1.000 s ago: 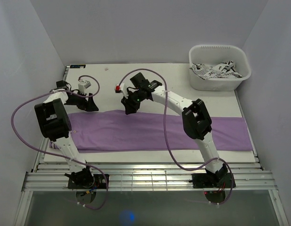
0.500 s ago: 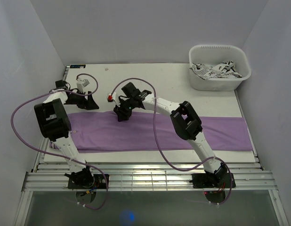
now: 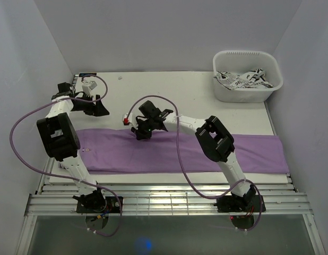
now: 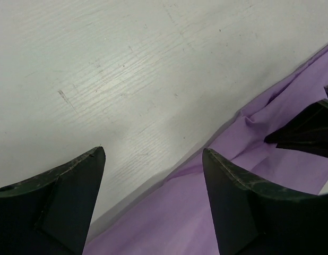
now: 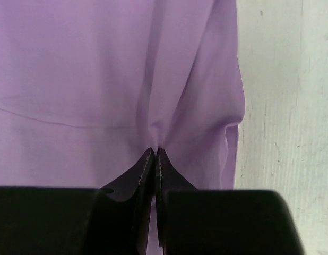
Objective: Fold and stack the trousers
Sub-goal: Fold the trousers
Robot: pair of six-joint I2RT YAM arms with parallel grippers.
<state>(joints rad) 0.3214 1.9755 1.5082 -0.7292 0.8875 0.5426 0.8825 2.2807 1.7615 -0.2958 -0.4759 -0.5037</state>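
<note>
Now, nearest you, the lilac trousers (image 3: 222,154) are lying as one long flat band across the table (image 3: 169,85), looking light and limp, so you are better off taking them by an edge or corner than mid-panel. At their far edge your right gripper (image 3: 140,133) is pressing its fingers together on a small pucker of cloth. Farther left your left gripper (image 3: 100,110) is hanging spread and empty over bare wood just beyond that edge, and the white tub (image 3: 243,95) of printed laundry (image 3: 243,79) is sitting far right.
</note>
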